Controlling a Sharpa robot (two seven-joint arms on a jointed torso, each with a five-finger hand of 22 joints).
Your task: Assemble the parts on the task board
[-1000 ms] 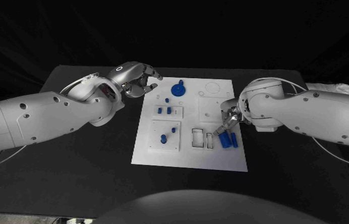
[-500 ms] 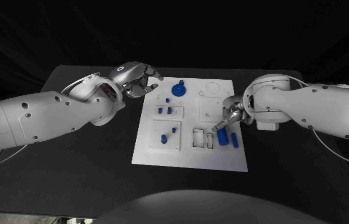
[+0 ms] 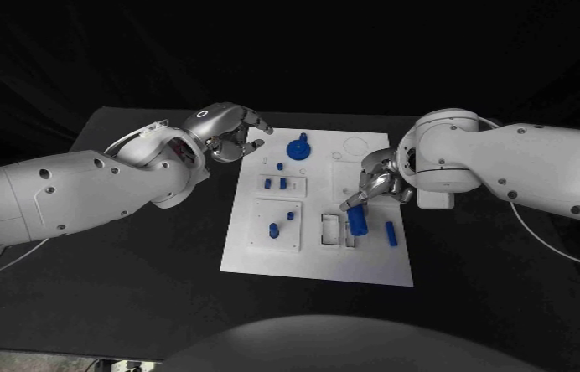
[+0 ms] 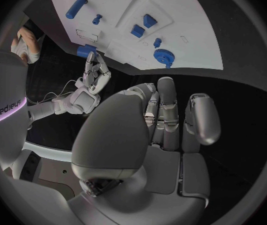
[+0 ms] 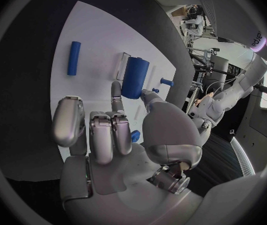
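Right hand point(image 3: 377, 183): pinching the blue cylinder point(image 3: 358, 219) at its upper end; rigid, light, probably slick plastic.
Left hand point(image 3: 230, 133): hovering clenched, holding nothing.

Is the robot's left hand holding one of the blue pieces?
No, the left hand hovers by the task board edge with nothing between its fingers.

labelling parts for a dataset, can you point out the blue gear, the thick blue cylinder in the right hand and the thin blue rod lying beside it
blue gear point(image 3: 297, 148): head view, centre of its disc.
thick blue cylinder point(image 5: 135, 78): right wrist view, middle of its side.
thin blue rod point(image 5: 74, 58): right wrist view, mid-length.
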